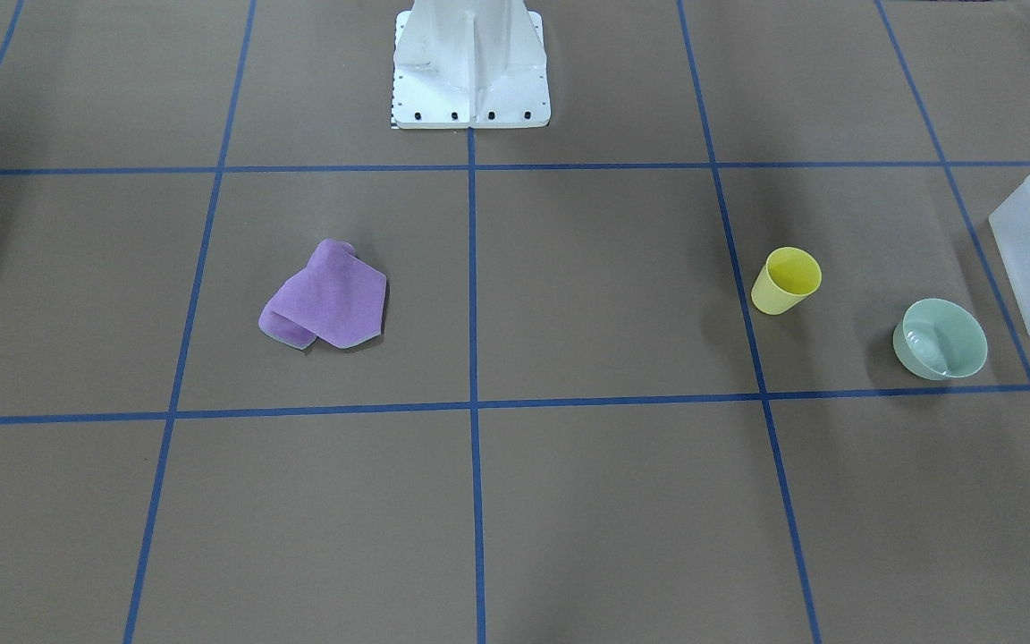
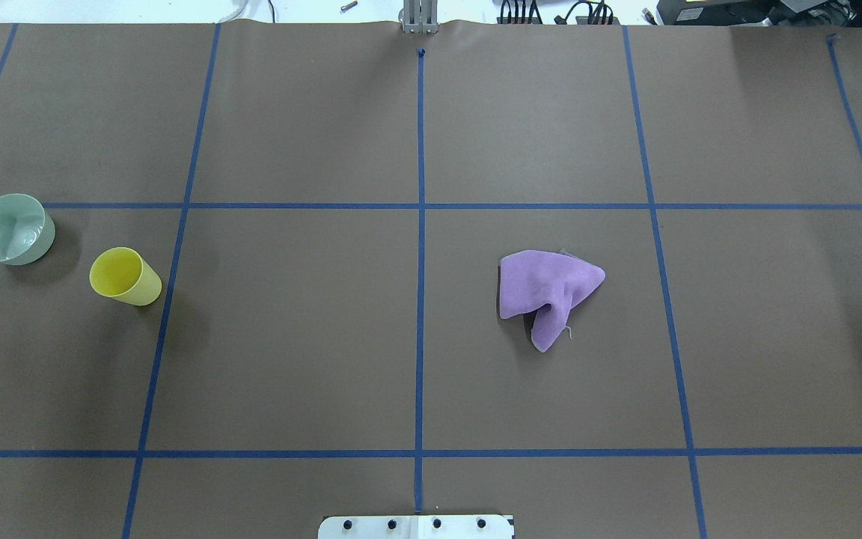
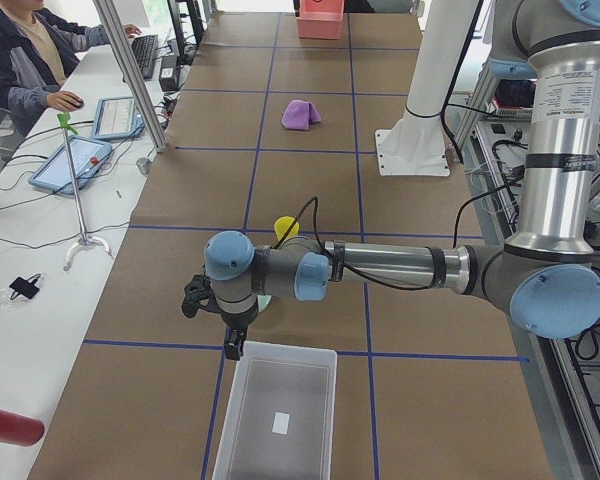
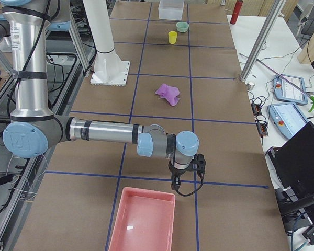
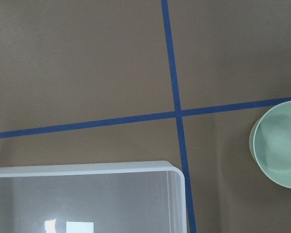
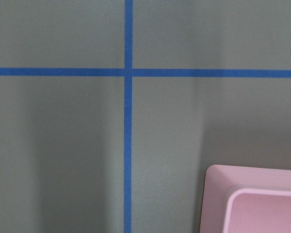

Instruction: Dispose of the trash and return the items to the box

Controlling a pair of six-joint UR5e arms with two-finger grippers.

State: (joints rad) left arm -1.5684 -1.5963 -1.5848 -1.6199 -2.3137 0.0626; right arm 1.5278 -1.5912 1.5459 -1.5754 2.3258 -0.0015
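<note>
Mint-green bowl (image 5: 279, 145) sits upright near the box (image 5: 87, 170), apart from it, at the table's left end. Yellow cup (image 1: 786, 280) stands just beyond. My left gripper (image 3: 233, 345) hangs by the box's corner and is the nearer one; nothing intervenes. Whether its fingers, or those of my right gripper (image 4: 176, 184), are apart or together I cannot tell. Purple cloth (image 2: 547, 292) lies well apart, right of centre.

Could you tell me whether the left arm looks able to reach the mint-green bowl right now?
Probably yes: the left gripper hangs by the rim of the box, the bowl stands just beside it, and nothing lies between.
</note>
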